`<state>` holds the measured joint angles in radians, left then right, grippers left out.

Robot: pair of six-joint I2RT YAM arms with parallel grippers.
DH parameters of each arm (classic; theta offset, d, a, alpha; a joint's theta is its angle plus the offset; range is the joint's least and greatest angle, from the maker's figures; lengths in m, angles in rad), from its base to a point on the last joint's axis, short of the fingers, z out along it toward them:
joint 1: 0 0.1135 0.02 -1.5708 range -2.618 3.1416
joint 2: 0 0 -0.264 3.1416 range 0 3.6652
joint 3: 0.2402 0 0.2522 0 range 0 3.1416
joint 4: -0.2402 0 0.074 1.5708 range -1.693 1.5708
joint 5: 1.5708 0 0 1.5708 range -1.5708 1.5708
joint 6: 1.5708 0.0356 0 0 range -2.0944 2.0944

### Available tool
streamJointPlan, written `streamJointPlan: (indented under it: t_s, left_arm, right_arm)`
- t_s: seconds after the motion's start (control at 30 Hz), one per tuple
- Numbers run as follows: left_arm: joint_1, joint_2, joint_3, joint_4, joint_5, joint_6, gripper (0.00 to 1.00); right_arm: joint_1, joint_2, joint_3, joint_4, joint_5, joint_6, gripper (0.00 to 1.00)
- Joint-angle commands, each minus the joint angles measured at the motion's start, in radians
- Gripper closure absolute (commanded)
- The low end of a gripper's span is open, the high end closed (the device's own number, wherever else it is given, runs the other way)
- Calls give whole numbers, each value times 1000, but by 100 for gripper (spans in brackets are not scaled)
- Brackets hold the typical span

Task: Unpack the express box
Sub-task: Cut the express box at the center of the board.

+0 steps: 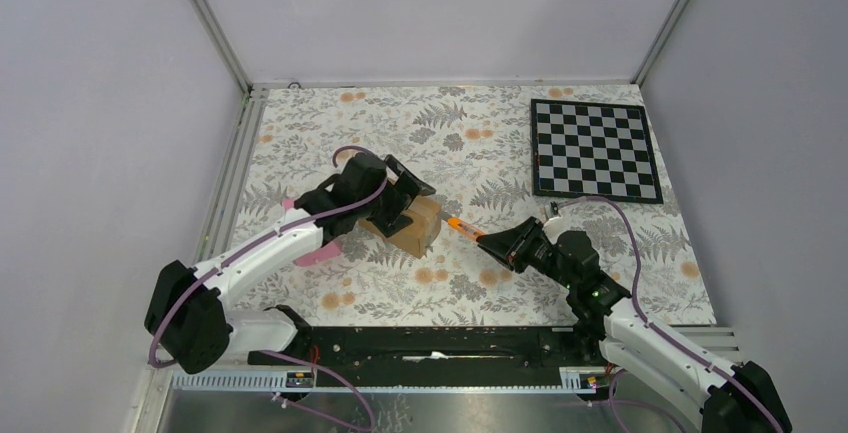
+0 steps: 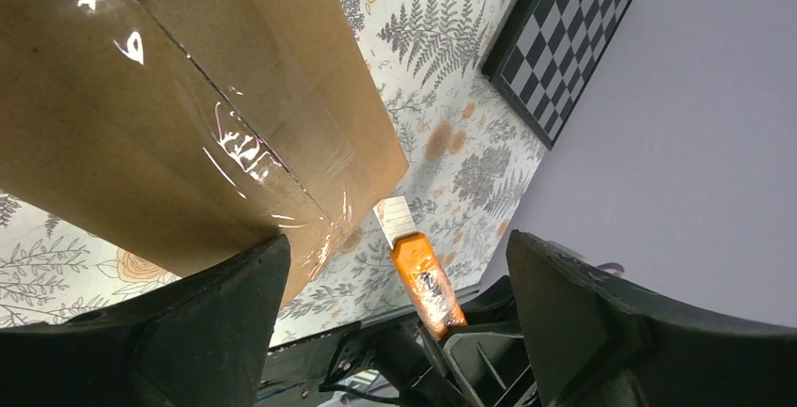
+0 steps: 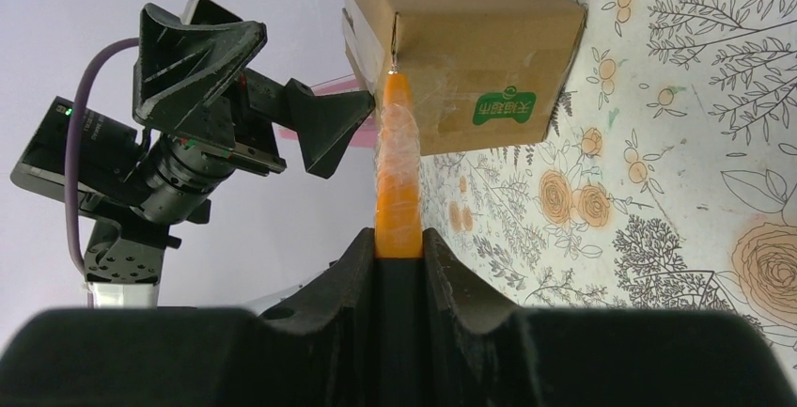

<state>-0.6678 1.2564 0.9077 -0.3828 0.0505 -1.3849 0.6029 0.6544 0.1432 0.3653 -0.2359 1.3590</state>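
From above, we see the express box point(image 1: 412, 227) left of centre. The left gripper point(image 1: 398, 196) is spread wide over its far side, and the right gripper point(image 1: 497, 243) is clamped on the orange cutter point(image 1: 464, 225).

At the left wrist the jaws grip nothing.

At the right wrist the blade tip meets the taped edge. We judge slicing comes next, with the box steadied.

Brown express box point(image 1: 418, 229) set on the floral table point(image 1: 480, 123), left gripper point(image 1: 402, 199) spread wide over its far-left side, orange cutter point(image 1: 463, 225) clamped in the right gripper point(image 1: 492, 241), tip set at the box's right edge, pink wedge point(image 1: 318, 254) partly hidden under the left arm point(image 1: 262, 253), chessboard point(image 1: 595, 150) laid at the far right.
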Motion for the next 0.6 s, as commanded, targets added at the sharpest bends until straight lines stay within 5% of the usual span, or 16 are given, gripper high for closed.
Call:
streamJointPlan:
  t_s: [0.0,0.57]
  left_arm:
    - [12,-18,-59,42,-89,-79,6]
    - [31,-3,-139,135,-111,-145,13]
  right_arm:
    - [16,20,24,-13,-14,-17,100]
    - [38,52,24,30,-20,-15,100]
